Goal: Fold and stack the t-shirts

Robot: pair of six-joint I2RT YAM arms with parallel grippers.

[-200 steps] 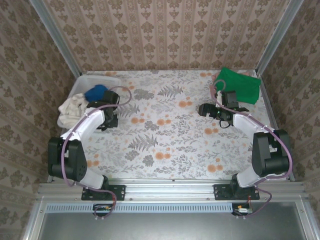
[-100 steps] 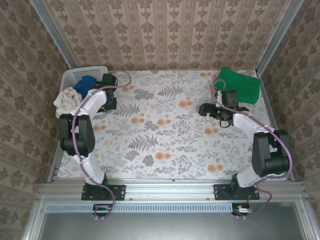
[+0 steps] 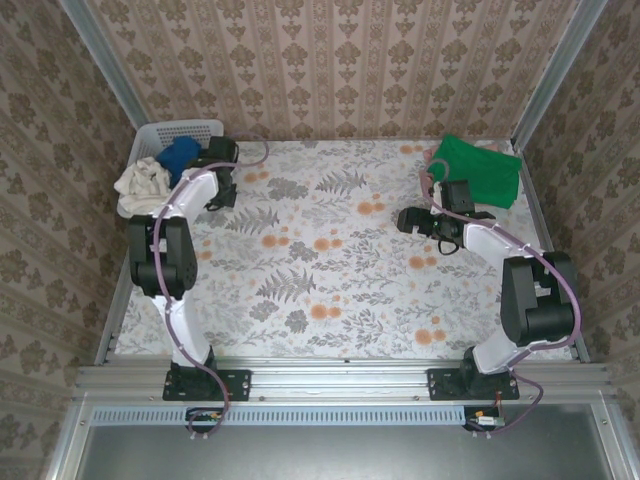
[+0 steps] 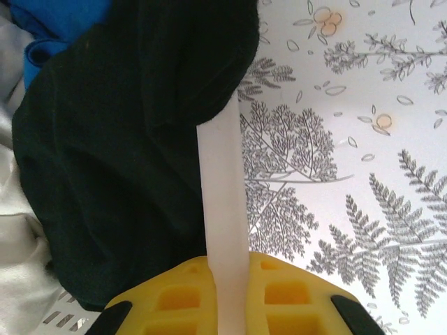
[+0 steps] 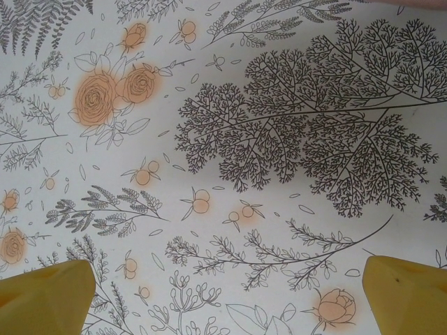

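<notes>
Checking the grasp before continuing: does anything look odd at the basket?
Yes: the left gripper looks clamped on the white basket rim, not on cloth; the black t-shirt drapes over that rim beside it.

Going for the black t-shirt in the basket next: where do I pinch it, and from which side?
Pinch the black t-shirt at the bulge draped over the basket rim, coming in from over the table. That fold lies proud of the rim, clear of the blue t-shirt and cream t-shirt. The left gripper looks clamped on that rim, so release it first.
</notes>
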